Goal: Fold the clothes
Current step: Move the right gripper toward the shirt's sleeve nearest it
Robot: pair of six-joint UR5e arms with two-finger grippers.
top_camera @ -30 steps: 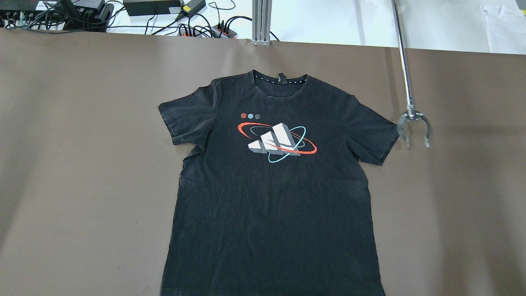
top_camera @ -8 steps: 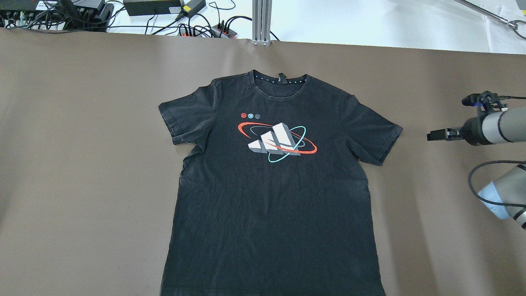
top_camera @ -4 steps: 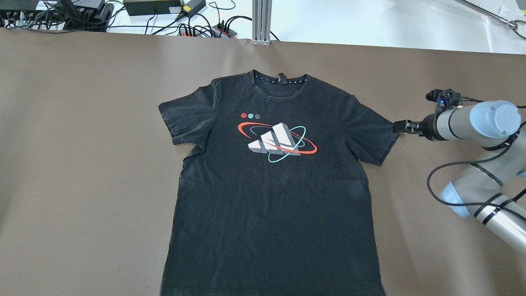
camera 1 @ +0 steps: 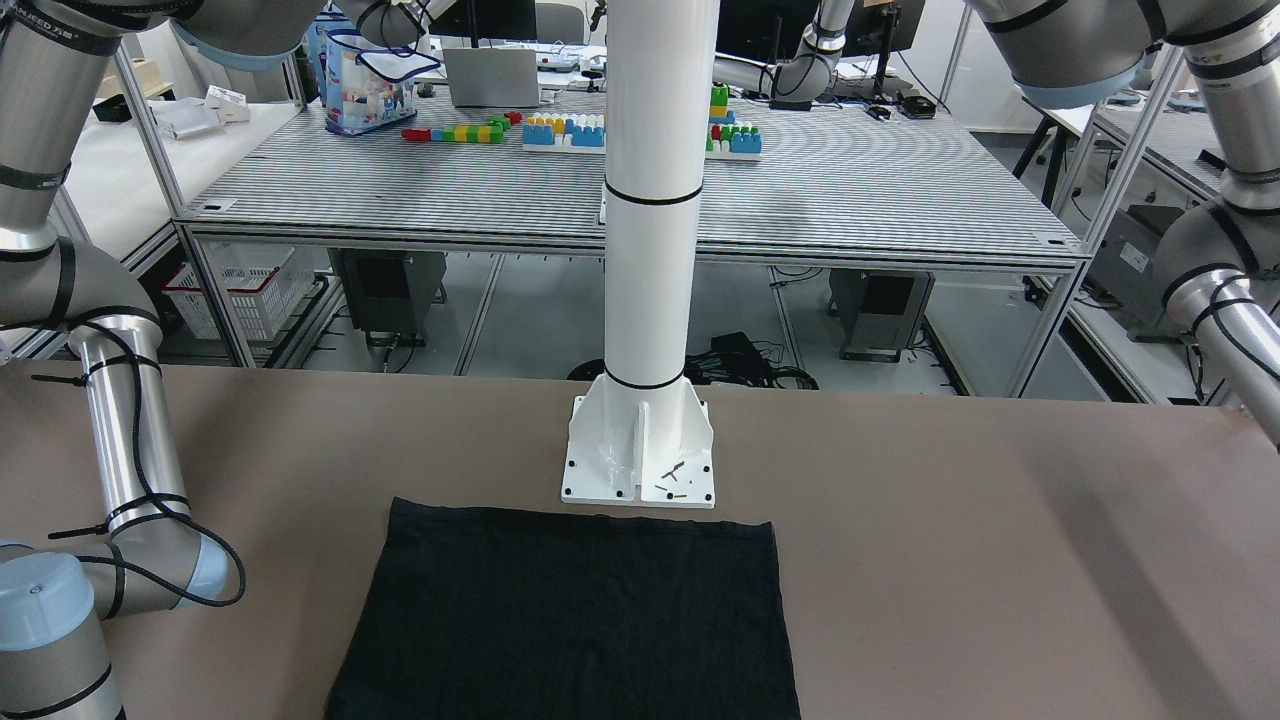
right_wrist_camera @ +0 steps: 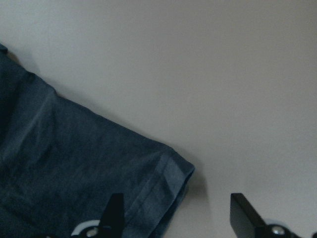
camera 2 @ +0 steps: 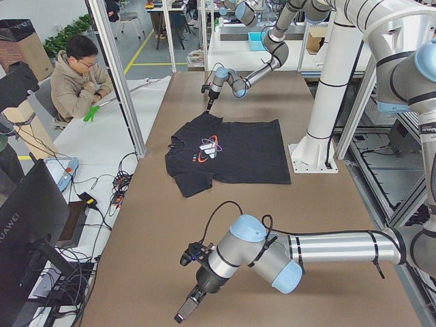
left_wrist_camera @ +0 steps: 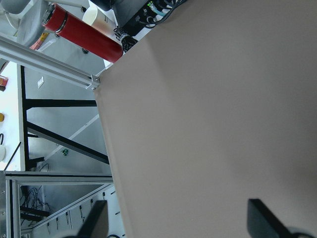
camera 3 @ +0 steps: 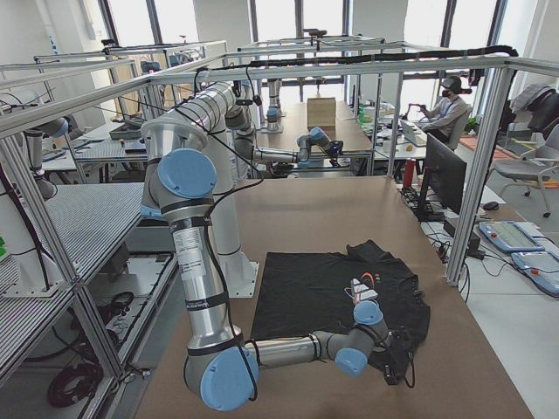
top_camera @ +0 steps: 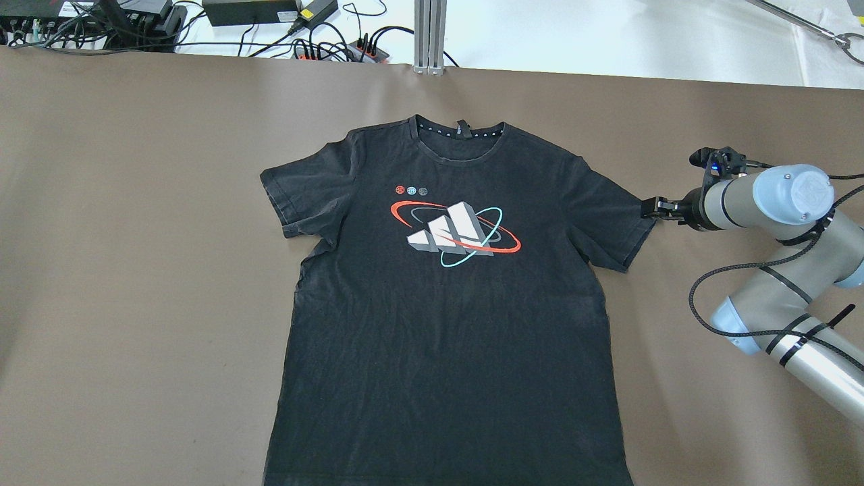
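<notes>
The clothes are a black T-shirt [top_camera: 449, 297] with a printed logo on its chest. It lies flat and face up on the brown table, collar at the far side. It also shows in the front-facing view [camera 1: 570, 620] and the exterior left view [camera 2: 228, 146]. My right gripper [top_camera: 649, 208] is at the outer edge of the shirt's right sleeve. In the right wrist view it [right_wrist_camera: 178, 218] is open, with one finger over the sleeve hem [right_wrist_camera: 166, 178] and the other over bare table. My left gripper [left_wrist_camera: 178, 223] is open and empty over bare table, far from the shirt [camera 2: 185, 310].
The white pole [camera 1: 650, 200] stands on its base plate [camera 1: 640, 470] at the shirt's bottom hem. Cables and power bricks [top_camera: 256, 13] and an aluminium post [top_camera: 429, 34] line the far edge. A metal grabber tool [top_camera: 837, 37] lies at the far right. A person [camera 2: 78, 75] sits beyond the table.
The metal grabber tool has left the right sleeve and now lies at the far right. My right arm came in from the right, and its gripper has reached the sleeve's edge.
</notes>
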